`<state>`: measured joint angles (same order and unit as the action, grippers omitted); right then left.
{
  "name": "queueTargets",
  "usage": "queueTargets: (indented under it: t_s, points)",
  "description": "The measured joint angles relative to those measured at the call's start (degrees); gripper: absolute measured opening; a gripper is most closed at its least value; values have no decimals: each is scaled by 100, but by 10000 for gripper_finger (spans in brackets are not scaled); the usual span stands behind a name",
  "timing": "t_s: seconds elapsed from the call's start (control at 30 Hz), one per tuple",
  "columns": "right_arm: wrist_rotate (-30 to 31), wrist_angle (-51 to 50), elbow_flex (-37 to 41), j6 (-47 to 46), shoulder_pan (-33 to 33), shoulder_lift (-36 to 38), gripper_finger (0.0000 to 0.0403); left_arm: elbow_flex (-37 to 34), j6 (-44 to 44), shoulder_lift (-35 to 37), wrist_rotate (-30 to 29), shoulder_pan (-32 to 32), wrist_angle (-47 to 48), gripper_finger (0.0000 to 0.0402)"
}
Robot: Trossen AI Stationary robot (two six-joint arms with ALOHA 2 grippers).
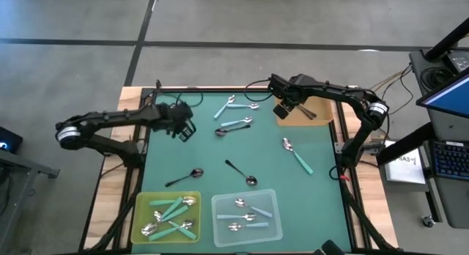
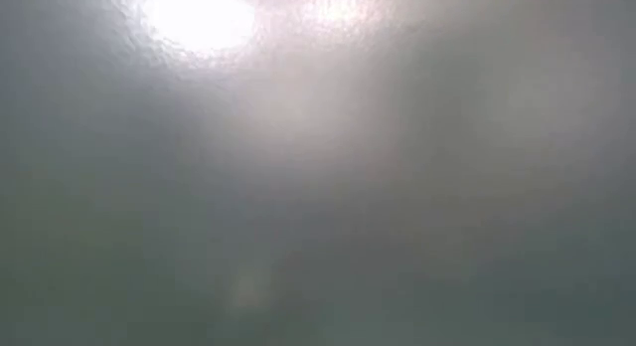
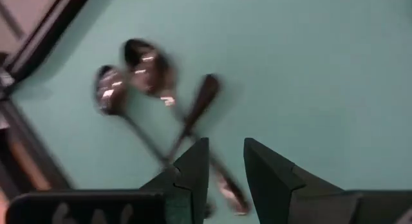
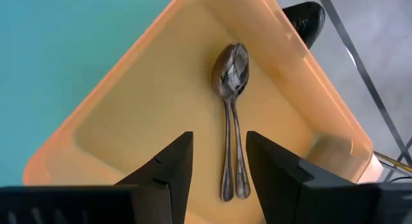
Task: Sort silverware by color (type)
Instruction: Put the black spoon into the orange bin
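Observation:
Loose spoons lie flat on the green table: light-blue-handled ones at the far middle, a teal one to the right, two black ones nearer the front. My right gripper hangs open over the orange tray, above the handle ends of two dark spoons lying side by side on its floor. My left gripper, at the table's left, is open by a narrow gap with nothing between its fingers. Three blurred, crossed spoons lie beyond it.
At the near edge, a yellow tray holds several teal-handled spoons. Beside it a clear tray holds light-blue-handled ones. A black frame rims the table. The low view shows only grey haze.

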<state>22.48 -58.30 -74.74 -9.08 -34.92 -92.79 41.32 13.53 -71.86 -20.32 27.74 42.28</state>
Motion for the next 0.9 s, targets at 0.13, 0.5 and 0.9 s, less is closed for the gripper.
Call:
queueTargets:
  t_s: [0.13, 0.5, 0.9]
  points:
    - [-5, 12, 0, 12, 2, 0, 134, 42, -681, -275, 324, 742, 255, 82]
    - [-15, 79, 0, 94, 2, -2, 130, 22, -1591, -683, 782, 1617, 61, 82]
    - [-46, 339, 0, 149, 2, -7, 127, 168, -2006, -1671, 745, 1926, -374, 82]
